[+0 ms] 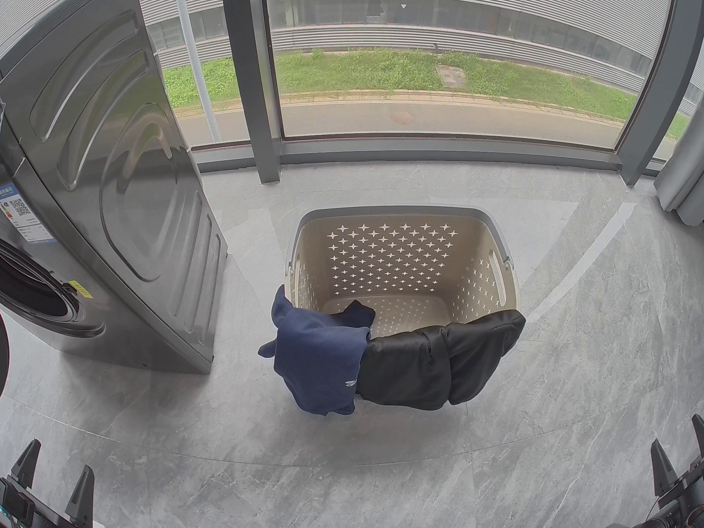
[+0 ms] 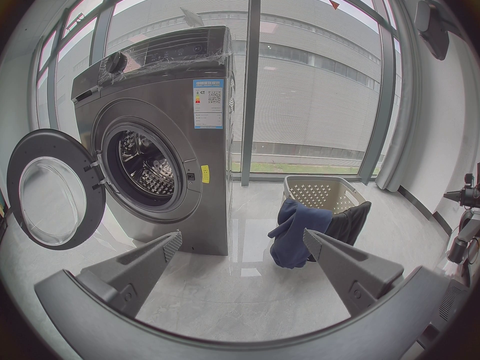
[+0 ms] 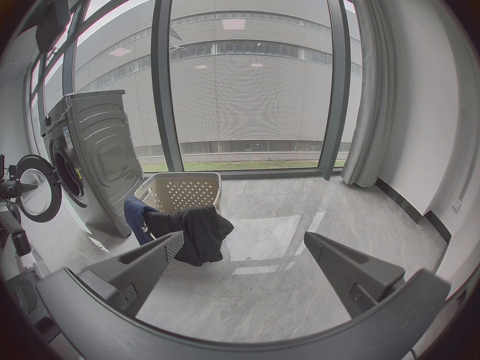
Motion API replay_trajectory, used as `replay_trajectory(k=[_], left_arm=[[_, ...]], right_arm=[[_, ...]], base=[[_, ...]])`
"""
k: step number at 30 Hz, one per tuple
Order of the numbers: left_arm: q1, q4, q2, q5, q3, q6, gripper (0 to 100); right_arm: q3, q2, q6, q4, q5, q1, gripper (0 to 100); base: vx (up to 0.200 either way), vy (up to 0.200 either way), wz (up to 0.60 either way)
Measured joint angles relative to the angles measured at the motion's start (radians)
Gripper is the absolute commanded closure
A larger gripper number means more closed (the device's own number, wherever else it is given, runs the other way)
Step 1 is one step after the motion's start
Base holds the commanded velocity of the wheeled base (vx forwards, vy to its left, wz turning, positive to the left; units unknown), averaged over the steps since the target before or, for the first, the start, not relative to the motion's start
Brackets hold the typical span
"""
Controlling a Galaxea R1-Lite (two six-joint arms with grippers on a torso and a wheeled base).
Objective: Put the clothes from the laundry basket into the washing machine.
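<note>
A navy garment (image 1: 319, 364) and a black garment (image 1: 440, 361) hang side by side over the near rim of a beige laundry basket (image 1: 400, 213) on the floor. The washing machine (image 1: 125, 185) stands to the basket's left, with its round door (image 2: 55, 188) swung open. The left gripper (image 1: 60, 457) and right gripper (image 1: 676, 433) sit well apart from the clothes, fingers spread and empty.

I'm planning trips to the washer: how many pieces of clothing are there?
2. A blue garment hangs over the laundry basket's near rim, on the washing machine's side; a black garment hangs beside it. They hide part of the basket's floor.
</note>
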Motion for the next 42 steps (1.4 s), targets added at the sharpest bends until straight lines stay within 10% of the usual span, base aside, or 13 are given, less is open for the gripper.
replay_trajectory(k=[42], left_arm=[[0.000,0.000,0.000,0.000,0.000,0.001,0]], right_arm=[[0.000,0.000,0.000,0.000,0.000,0.000,0]], base=[[0.000,-0.024,0.00]])
